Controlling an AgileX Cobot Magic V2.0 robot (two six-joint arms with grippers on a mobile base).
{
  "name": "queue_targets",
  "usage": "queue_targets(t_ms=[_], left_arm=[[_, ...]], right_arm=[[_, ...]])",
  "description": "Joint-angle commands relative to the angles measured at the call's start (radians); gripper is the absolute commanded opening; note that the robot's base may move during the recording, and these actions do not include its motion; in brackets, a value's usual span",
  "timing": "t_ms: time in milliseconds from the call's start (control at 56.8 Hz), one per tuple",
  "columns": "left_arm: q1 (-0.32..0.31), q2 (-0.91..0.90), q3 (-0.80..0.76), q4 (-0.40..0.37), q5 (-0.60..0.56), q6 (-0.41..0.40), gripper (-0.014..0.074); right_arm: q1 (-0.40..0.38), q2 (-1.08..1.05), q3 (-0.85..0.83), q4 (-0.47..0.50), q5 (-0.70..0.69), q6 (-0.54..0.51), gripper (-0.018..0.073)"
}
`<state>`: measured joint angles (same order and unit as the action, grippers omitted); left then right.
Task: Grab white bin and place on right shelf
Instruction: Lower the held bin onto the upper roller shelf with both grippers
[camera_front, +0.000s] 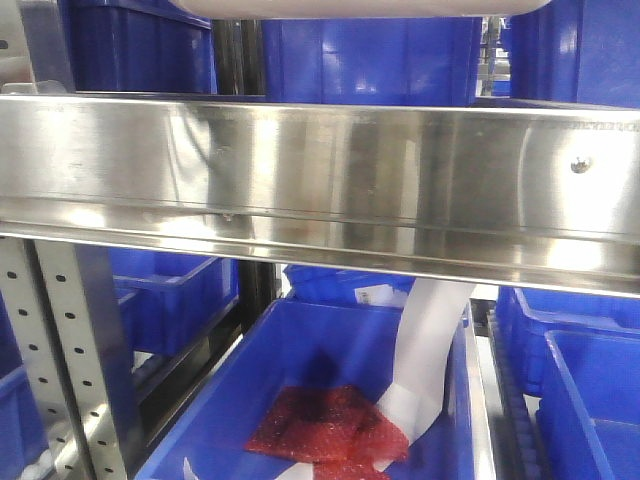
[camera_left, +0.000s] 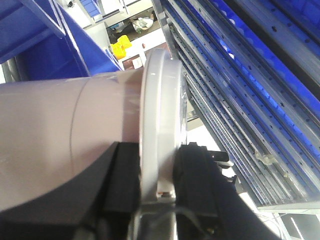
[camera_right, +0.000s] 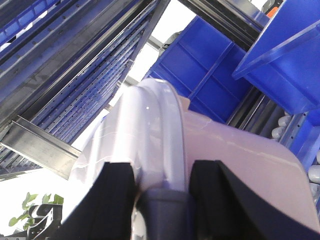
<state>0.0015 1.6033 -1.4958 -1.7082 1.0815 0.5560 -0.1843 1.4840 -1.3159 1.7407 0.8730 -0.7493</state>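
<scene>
Wide across the front view: the right shelf (camera_front: 320, 180), a shiny steel rail with a perforated grey upright (camera_front: 45, 350) below at the left. Also seen from both wrists as slanting perforated rails running past.

Next in size, the white bin (camera_front: 360, 6): only a pale sliver at the top edge of the front view, above the rail and in front of blue bins (camera_front: 370, 60) stacked behind. Cannot tell whether resting on the tier or held just over it. Far fuller in the wrist views: pinkish wall and thick white rim (camera_left: 160, 125) from the left, rounded corner and lid edge from the right.

Left hand (camera_left: 159, 185) reaching along the bin's side, black pads closed on the rim from both faces. Right hand (camera_right: 162, 200) posed likewise at the opposite end, pads clamped either side of the rim.

Only in the front view, under the rail: an open blue bin (camera_front: 250, 380) holding a white paper strip (camera_front: 425, 350) and a red bubble pouch (camera_front: 325, 425). Smallest, a bolt head (camera_front: 580, 163) near the rail's right end.
</scene>
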Motion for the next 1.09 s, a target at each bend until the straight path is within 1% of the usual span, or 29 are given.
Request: queue_targets(t_ms=[0, 106, 194, 299, 352, 458, 546, 687, 722, 757, 863, 916, 951, 986, 1022, 1074], left_arm=[[-0.043, -0.055, -0.034, -0.06, 0.188, 0.023, -0.0126], [-0.043, -0.055, -0.034, -0.06, 0.161, 0.023, -0.0126], [-0.043, -0.055, -0.034, -0.069, 0.111, 0.023, -0.0126], [-0.045, -0.051, -0.034, -0.068, 0.1, 0.023, -0.0126], [-0.055, -0.047, -0.034, -0.052, 0.105, 0.023, -0.0126], [-0.075, -0.029, -0.034, 0.015, 0.105, 0.023, -0.0126], [-0.09, -0.011, -0.034, 0.039, 0.101, 0.025, -0.0126], [-0.095, 0.019, -0.034, 0.06, 0.092, 0.029, -0.0126], [-0.096, 0.025, -0.034, 0.066, 0.092, 0.041, -0.0125], [-0.096, 0.03, -0.034, 0.074, 0.092, 0.054, -0.0125], [-0.096, 0.034, -0.034, 0.115, 0.09, 0.054, -0.0118], [-0.096, 0.034, -0.034, 0.126, 0.09, 0.054, -0.0088], [-0.096, 0.034, -0.034, 0.132, 0.09, 0.054, -0.0052], [-0.096, 0.034, -0.034, 0.142, 0.092, 0.056, 0.0015], [-0.096, 0.034, -0.034, 0.149, 0.094, 0.056, 0.0059], [-0.096, 0.034, -0.034, 0.172, 0.096, 0.056, 0.0154]], right_arm=[[0.036, -0.052, -0.031, 0.067, 0.168, -0.002, 0.0069], [0.036, -0.052, -0.031, 0.067, 0.166, -0.002, 0.0069], [0.036, -0.052, -0.031, 0.068, 0.163, -0.002, 0.0069], [0.036, -0.05, -0.031, 0.06, 0.163, -0.002, 0.0069], [0.036, -0.048, -0.031, 0.038, 0.163, -0.002, 0.0069], [0.036, -0.032, -0.031, -0.032, 0.169, -0.002, 0.0069], [0.036, -0.01, -0.031, -0.078, 0.189, -0.002, 0.0069], [0.036, 0.024, -0.031, -0.091, 0.21, -0.002, 0.0069], [0.036, 0.031, -0.031, -0.091, 0.212, -0.002, 0.0069], [0.036, 0.04, -0.031, -0.091, 0.214, -0.002, 0.0069], [0.036, 0.056, -0.031, -0.091, 0.223, -0.006, 0.0073], [0.036, 0.062, -0.031, -0.091, 0.225, -0.013, 0.0086], [0.036, 0.065, -0.031, -0.091, 0.226, -0.016, 0.0113], [0.036, 0.068, -0.031, -0.091, 0.228, -0.023, 0.0164], [0.036, 0.068, -0.031, -0.091, 0.228, -0.029, 0.0208], [0.036, 0.068, -0.031, -0.091, 0.227, -0.047, 0.0313]])
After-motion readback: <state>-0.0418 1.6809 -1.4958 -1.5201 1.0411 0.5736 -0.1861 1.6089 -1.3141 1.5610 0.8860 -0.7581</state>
